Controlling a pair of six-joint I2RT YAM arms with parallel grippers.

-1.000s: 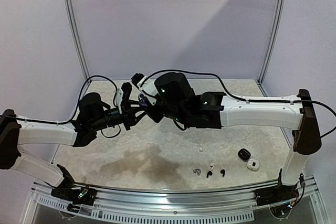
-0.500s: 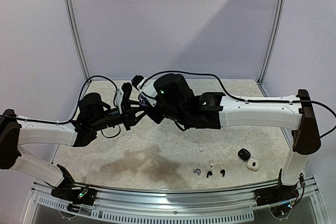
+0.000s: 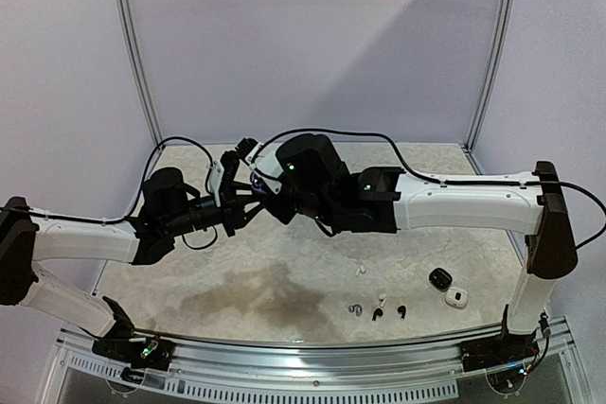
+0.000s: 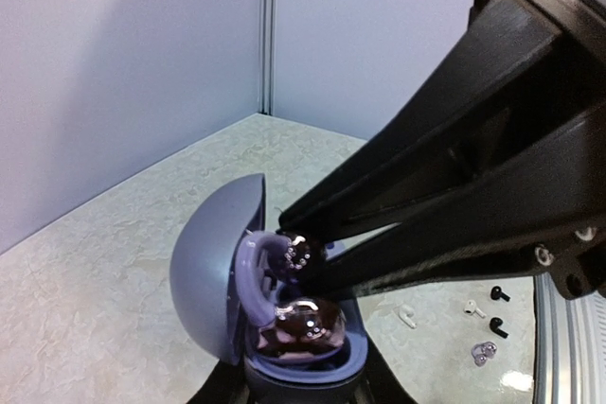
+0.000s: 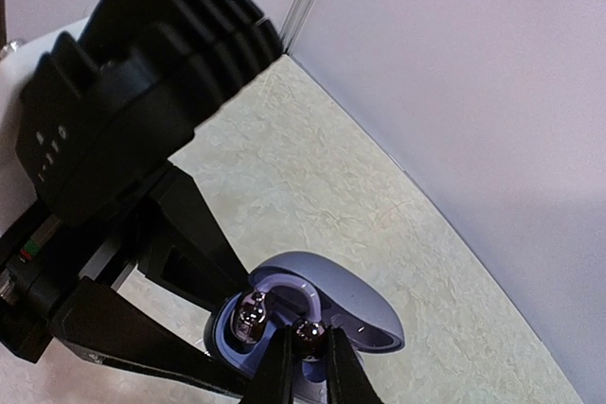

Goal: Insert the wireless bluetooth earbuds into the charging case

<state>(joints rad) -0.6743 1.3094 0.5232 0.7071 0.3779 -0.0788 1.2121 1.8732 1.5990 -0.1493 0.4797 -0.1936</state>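
Open charging case (image 4: pixel 204 281) clamped in left hand (image 3: pixel 252 199); right hand (image 5: pixel 308 355) pinches earbud (image 5: pixel 305 332), seemingly touching case.

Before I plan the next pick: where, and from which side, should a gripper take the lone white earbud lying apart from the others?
Probably from straight above, with the fingers closing across the white earbud at its thicker head end. It looks to lie flat on the table, stem along the surface, with bare space all round it, so a side approach would find little to catch.
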